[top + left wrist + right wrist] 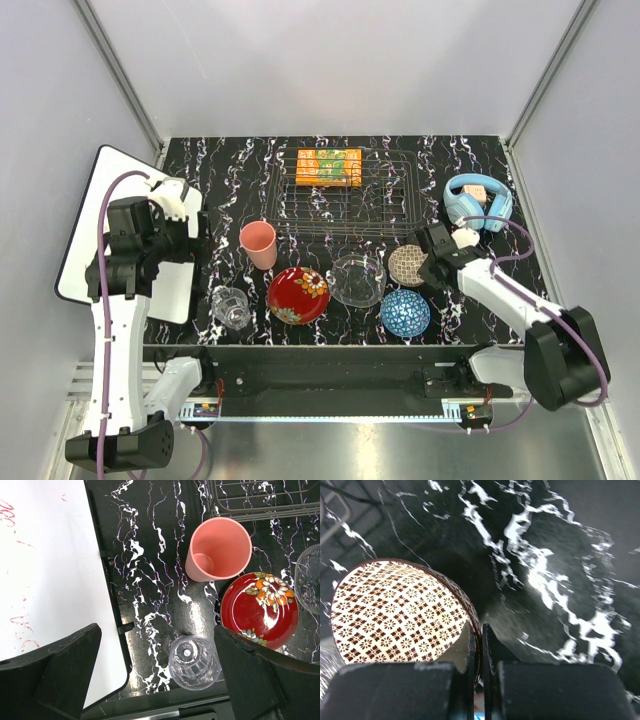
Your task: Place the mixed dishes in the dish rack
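Observation:
My right gripper [478, 645] is shut on the rim of the small beige patterned bowl [395, 610], which sits right of the clear bowl [357, 279] in the top view [407, 264]. My left gripper [157, 672] is open and empty, high above the white board's right edge. The pink cup [220, 550] stands upright near the dish rack [345, 205]. The red floral bowl [260, 609] lies right of the glass cup. The blue patterned bowl [405, 312] lies upright near the front edge.
An orange-green box [329, 167] lies in the rack's far part. Light-blue headphones [478, 202] lie at the right of the rack. A flat white board [110, 240] lies at the left edge under my left arm. Grey walls enclose the table.

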You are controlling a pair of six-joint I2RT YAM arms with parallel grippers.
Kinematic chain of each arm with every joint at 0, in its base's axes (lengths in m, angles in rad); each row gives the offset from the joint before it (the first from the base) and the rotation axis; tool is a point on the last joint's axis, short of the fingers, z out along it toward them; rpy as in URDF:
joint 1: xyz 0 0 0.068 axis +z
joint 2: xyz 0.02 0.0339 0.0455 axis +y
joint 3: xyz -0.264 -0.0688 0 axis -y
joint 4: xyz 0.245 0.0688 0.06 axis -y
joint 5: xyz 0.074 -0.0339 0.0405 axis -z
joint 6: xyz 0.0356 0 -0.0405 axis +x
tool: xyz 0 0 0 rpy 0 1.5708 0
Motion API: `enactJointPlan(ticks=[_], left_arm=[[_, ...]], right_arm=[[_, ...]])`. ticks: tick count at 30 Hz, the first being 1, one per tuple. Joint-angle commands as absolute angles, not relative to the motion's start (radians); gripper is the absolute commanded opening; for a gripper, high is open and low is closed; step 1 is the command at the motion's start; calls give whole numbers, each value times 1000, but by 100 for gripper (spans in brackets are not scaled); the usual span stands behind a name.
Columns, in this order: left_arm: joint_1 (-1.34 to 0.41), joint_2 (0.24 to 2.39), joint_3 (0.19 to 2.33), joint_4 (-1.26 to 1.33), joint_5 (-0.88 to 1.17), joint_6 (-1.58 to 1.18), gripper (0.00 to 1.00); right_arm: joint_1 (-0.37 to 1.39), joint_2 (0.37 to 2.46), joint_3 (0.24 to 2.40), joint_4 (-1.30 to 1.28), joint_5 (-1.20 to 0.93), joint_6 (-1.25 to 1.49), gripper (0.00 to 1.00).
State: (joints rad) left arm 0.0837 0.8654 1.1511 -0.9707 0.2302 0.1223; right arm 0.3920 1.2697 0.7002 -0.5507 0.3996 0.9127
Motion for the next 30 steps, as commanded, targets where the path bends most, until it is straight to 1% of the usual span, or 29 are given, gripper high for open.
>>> enactJointPlan(ticks=[1, 3, 6, 8, 11, 13, 14, 15, 19, 20, 22, 23, 30], left_arm=[[81, 859, 1152, -917, 218, 114, 99], [81, 862, 1149, -913, 219, 114, 99], [81, 867, 1143, -902, 225, 109, 99], [81, 870, 1138, -894, 229, 103, 99], [81, 874, 1138, -888, 242, 98, 99], [81, 874, 1140, -891, 247, 100, 99], [81, 873, 1141, -891, 247, 101, 99], [81, 868, 1141, -891, 242, 106, 99], [81, 851, 1149, -911, 213, 129, 99], [81, 850, 1147, -914, 209, 133, 99], [81, 844, 1143, -917, 204, 140, 99], [81, 844, 1140, -917, 203, 140, 99], [81, 833, 1114, -916, 212, 144, 99]], right_arm=[[397, 1109, 722, -638, 422, 847, 0], [397, 1015, 742, -698, 425, 828, 0], [397, 928, 849, -784, 442, 770, 0], [397, 914, 914, -833, 469, 723, 0], [397, 962, 1052, -844, 569, 632, 0], [413, 1058, 1161, -845, 676, 586, 0], [423, 1096, 1196, -851, 768, 577, 0], [448, 1171, 1260, -851, 819, 575, 0], [494, 1371, 1411, -844, 1055, 488, 0], [502, 1453, 1445, -844, 1154, 471, 0], [511, 1526, 1537, -844, 1228, 442, 0], [511, 1595, 1569, -845, 1270, 433, 0], [531, 1847, 1845, -816, 1399, 295, 0]])
